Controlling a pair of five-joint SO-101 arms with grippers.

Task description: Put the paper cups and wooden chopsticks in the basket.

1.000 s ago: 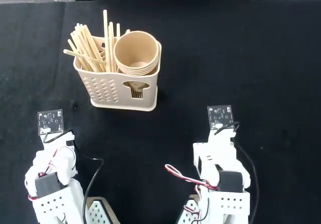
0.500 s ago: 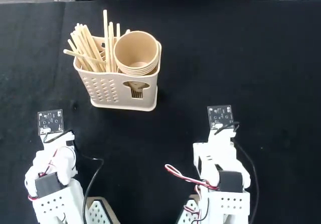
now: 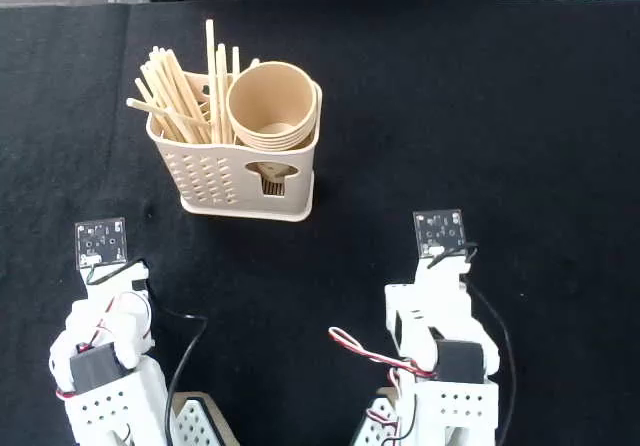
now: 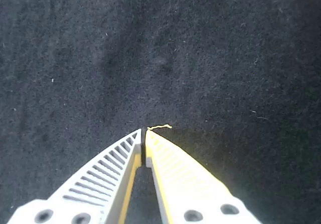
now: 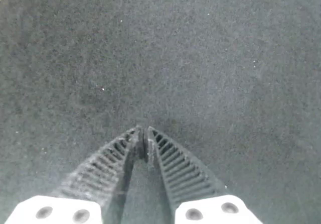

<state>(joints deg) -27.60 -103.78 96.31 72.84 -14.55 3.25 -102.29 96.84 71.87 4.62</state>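
Left wrist view: left claw [image 4: 144, 132] pressed together above the tabletop [image 4: 150, 43]; right claw [image 5: 143, 130] likewise. Farther off, the basket [image 3: 235, 181] holds the nested paper cups [image 3: 272, 106], probably light and crushable, best pinched at the rim, beside stiff, thin wooden chopsticks [image 3: 175, 91].

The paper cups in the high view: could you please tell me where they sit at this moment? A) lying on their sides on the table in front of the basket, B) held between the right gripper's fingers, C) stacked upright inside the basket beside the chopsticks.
C: the paper cups stand nested in the basket next to the wooden chopsticks, and the left gripper and right gripper are shut on nothing.
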